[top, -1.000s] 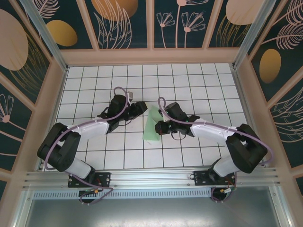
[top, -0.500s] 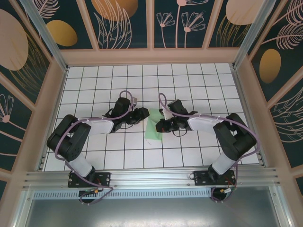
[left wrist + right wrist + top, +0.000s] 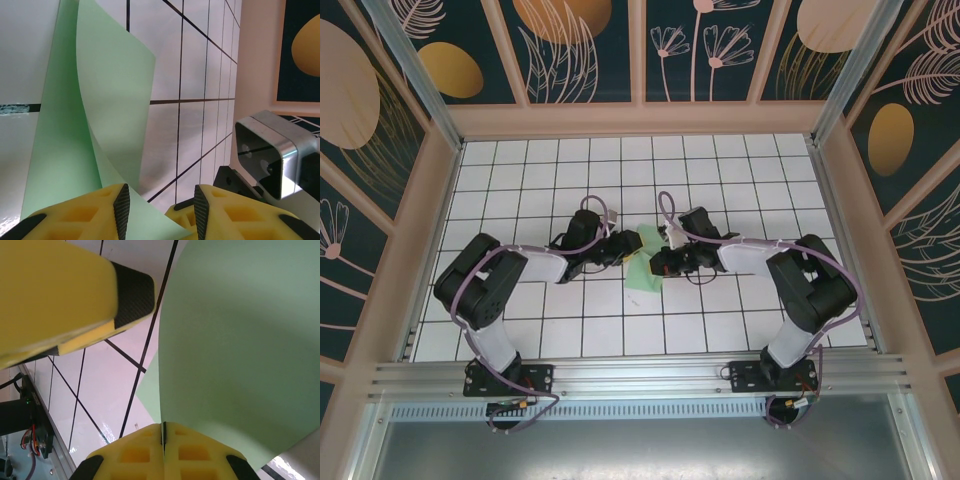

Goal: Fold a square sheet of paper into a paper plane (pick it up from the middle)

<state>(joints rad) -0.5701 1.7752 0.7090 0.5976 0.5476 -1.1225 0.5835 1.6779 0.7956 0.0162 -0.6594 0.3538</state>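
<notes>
The square sheet of paper (image 3: 640,275), pale green, lies at the middle of the tiled floor with its far part curled up off the tiles. My right gripper (image 3: 656,262) is at its right edge. In the right wrist view the gripper (image 3: 163,427) is shut on the sheet (image 3: 240,340), which rises from the seam between the yellow fingers. My left gripper (image 3: 628,244) is at the sheet's far left. In the left wrist view the gripper (image 3: 160,200) stands open, with a corner of the curled sheet (image 3: 110,90) lying between its yellow fingers (image 3: 80,215).
White grid tiles (image 3: 720,180) cover the floor inside wooden walls (image 3: 640,120). The right arm's silver wrist block (image 3: 275,150) sits close to the right of my left gripper. A left finger (image 3: 75,290) hangs just left of the sheet in the right wrist view.
Both arms have stretched lower and drawn closer together over the sheet. The left gripper has moved right up to the paper, and the sheet's far part has curled up more.
</notes>
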